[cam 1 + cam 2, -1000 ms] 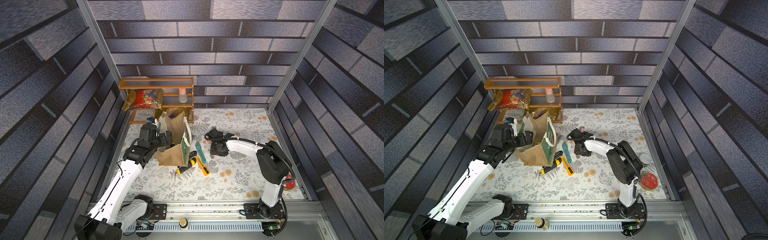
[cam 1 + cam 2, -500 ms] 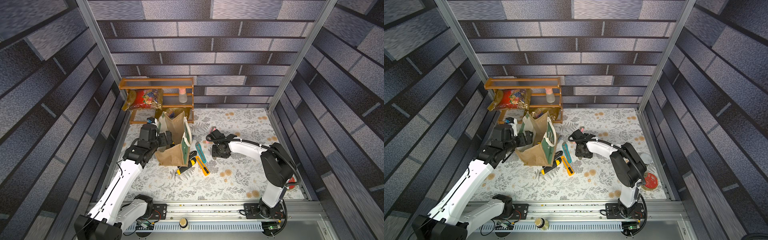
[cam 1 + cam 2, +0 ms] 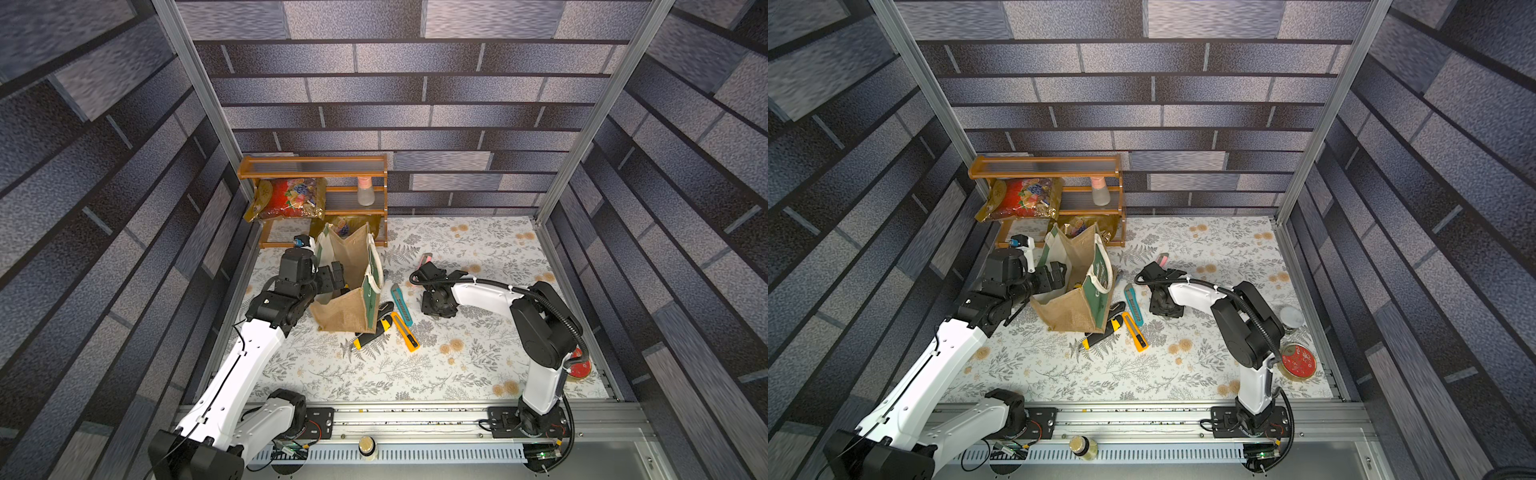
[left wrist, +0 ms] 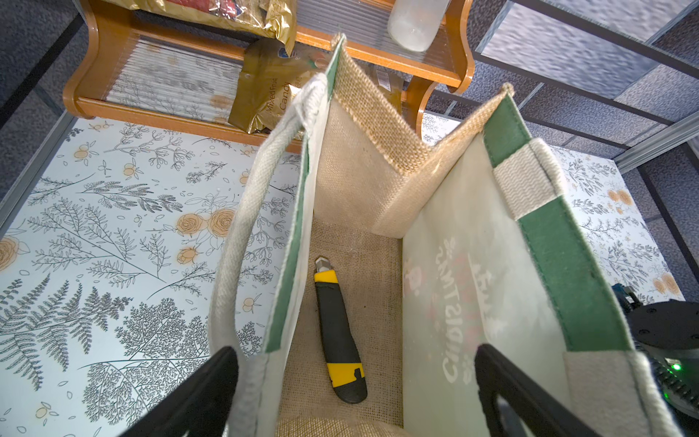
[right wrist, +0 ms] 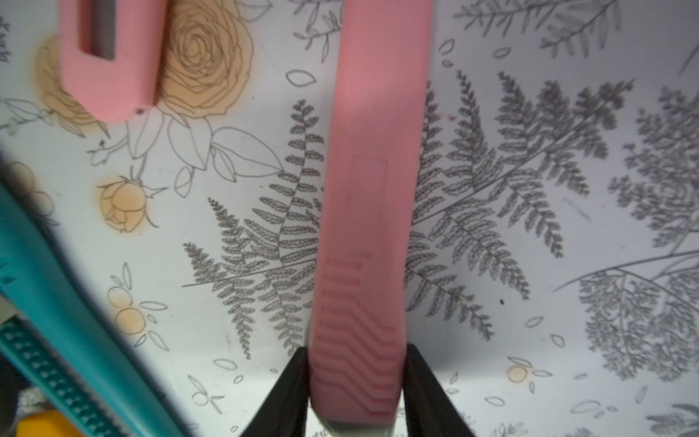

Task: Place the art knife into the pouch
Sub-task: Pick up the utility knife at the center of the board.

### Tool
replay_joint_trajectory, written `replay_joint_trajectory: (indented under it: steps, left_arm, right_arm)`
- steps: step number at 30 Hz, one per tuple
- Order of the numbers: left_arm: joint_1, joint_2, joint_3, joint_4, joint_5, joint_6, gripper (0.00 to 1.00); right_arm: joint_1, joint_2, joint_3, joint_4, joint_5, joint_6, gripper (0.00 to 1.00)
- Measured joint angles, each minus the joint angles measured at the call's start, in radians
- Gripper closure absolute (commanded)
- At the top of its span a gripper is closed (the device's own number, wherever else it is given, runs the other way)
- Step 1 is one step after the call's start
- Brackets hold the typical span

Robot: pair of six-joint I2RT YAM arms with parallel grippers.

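1. In both top views only: the pouch point(image 3: 353, 309) stands upright with its mouth open on the floral mat point(image 3: 457, 374), in front of the wooden shelf point(image 3: 313, 163). The left gripper point(image 3: 334, 276) is at its left rim. The right gripper point(image 3: 438, 305) points down at the mat to the pouch's right, apart from it. A top view also shows a red round tin point(image 3: 1298, 359) and a grey round tin point(image 3: 1291, 316) behind the right arm.
2. Left wrist view only: the pouch interior, where a yellow-and-black knife point(image 4: 340, 340) lies flat on the burlap floor.
3. Right wrist view only: the fingers closing on the pink art knife point(image 5: 367, 189), which the gripper body hides from above.
4. Left gripper point(image 4: 353, 350): jaws spread wide and holding nothing. One finger point(image 4: 212, 386) is outside the panel with the rope handle, and the other is inside the pouch mouth. Contact with the fabric cannot be told.
5. Right gripper point(image 5: 357, 352): fingers closing on both sides of the pink art knife's ridged end. The knife is over the mat, right of the pouch and not in it. Whether it is lifted cannot be told.
6. Count:
   - Knives outside the pouch: one teal knife point(image 3: 401, 303), one orange knife point(image 3: 406, 332), one more yellow-and-black, one black knife beside it, one pink art knife and a second pink knife point(image 5: 109, 56).
   - Knives inside the pouch: one.
   - Foil snack bags: two, with the red-and-gold bag point(image 3: 291, 199) on the shelf.
   - One bottle point(image 3: 365, 195).
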Motion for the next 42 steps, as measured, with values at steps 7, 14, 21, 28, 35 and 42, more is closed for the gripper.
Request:
replay_joint_trajectory:
  steps: [7, 14, 21, 28, 35, 42]
  left_arm:
    - [0.0, 0.0, 0.0, 0.0, 0.0, 0.0, 0.0]
    - [0.0, 0.0, 0.0, 0.0, 0.0, 0.0, 0.0]
    - [0.0, 0.0, 0.0, 0.0, 0.0, 0.0, 0.0]
    - [0.0, 0.0, 0.0, 0.0, 0.0, 0.0, 0.0]
    - [0.0, 0.0, 0.0, 0.0, 0.0, 0.0, 0.0]
    - [0.0, 0.0, 0.0, 0.0, 0.0, 0.0, 0.0]
  right_arm:
    - [0.0, 0.002, 0.0, 0.002, 0.008, 0.005, 0.66]
    - [0.0, 0.002, -0.002, 0.013, 0.021, -0.004, 0.75]
    - [0.0, -0.038, -0.034, 0.016, 0.021, -0.021, 0.77]
    - [0.0, -0.118, -0.061, 0.024, 0.019, -0.023, 0.78]
    - [0.0, -0.148, -0.065, 0.046, 0.008, -0.022, 0.79]
    - [0.0, -0.169, -0.066, 0.055, -0.007, -0.018, 0.79]
